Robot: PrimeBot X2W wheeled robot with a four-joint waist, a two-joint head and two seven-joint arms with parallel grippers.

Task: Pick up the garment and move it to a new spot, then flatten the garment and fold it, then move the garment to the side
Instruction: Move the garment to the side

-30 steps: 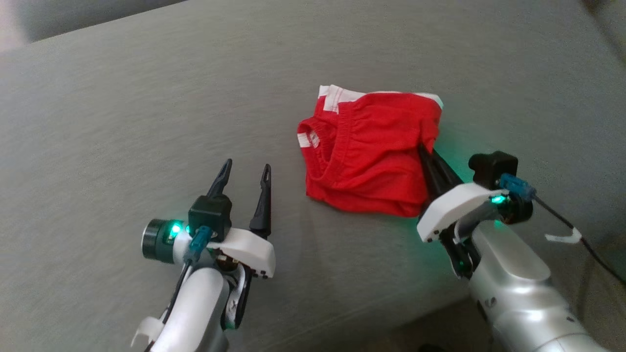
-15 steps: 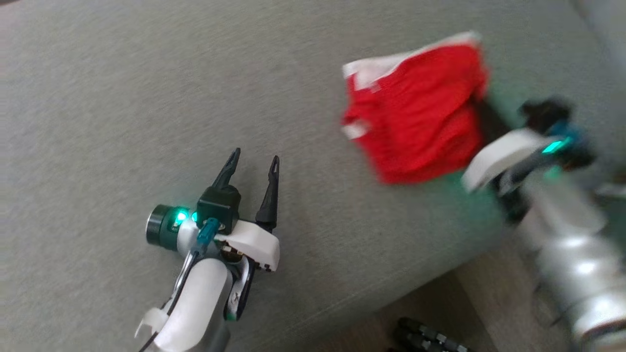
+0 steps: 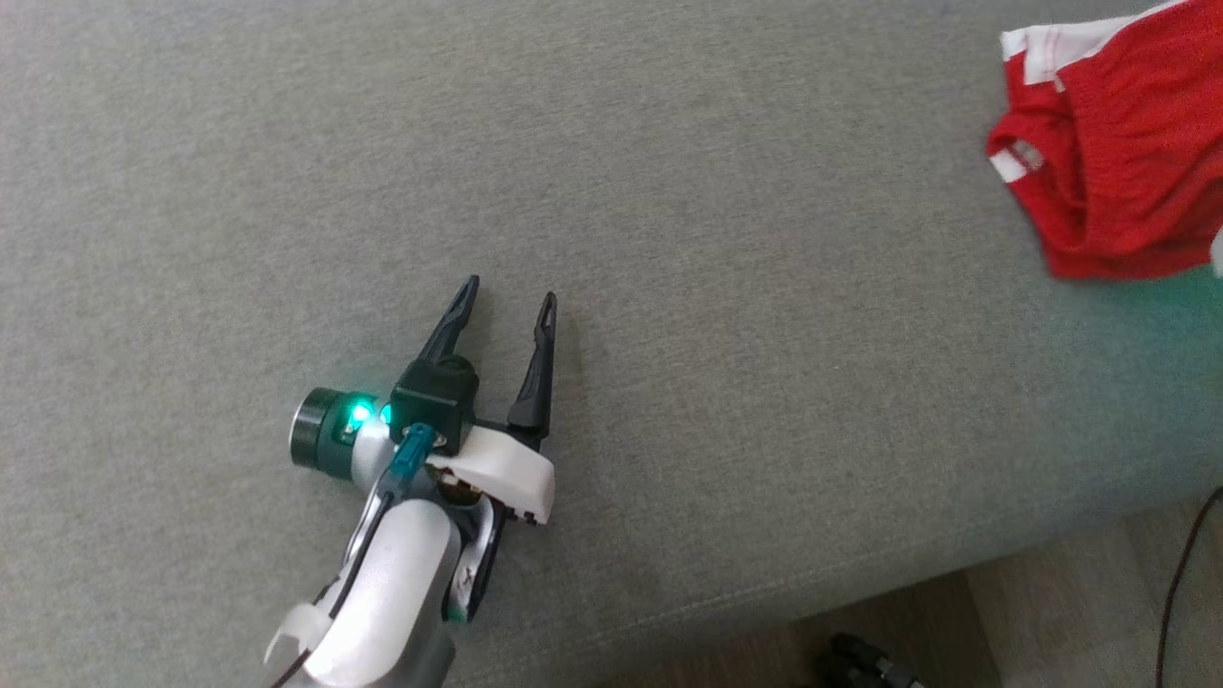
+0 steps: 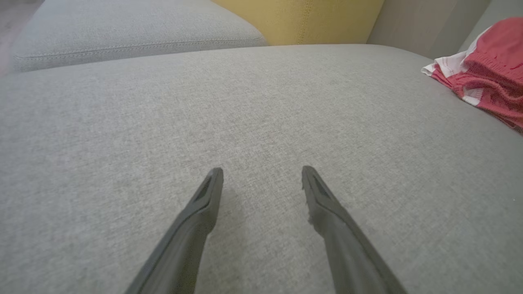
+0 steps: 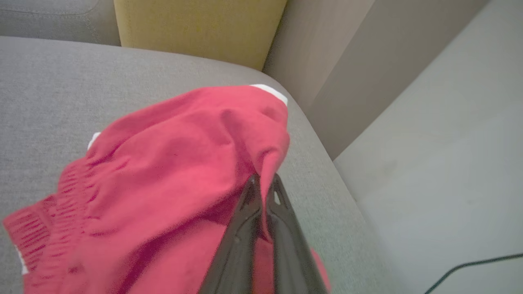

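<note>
Red cloth, pinched: my right gripper [image 5: 263,179] is clamped tight on a fold of the garment [image 5: 163,171], at the right end of the grey seat [image 5: 49,81]. My left gripper [image 3: 508,291], jaws apart and empty, is low over mid-seat. The right wrist view adds a yellow cushion [image 5: 196,24] behind.

The head view's right edge cuts off the red garment [image 3: 1113,162], so we cannot see its right part. In the right wrist view its near folds blur, and cloth pinched in the right hand [image 5: 263,184] hides the fingers' inner faces. A dark thing [image 3: 865,659] on the floor [image 3: 1051,592] is too blurred for us to name.
</note>
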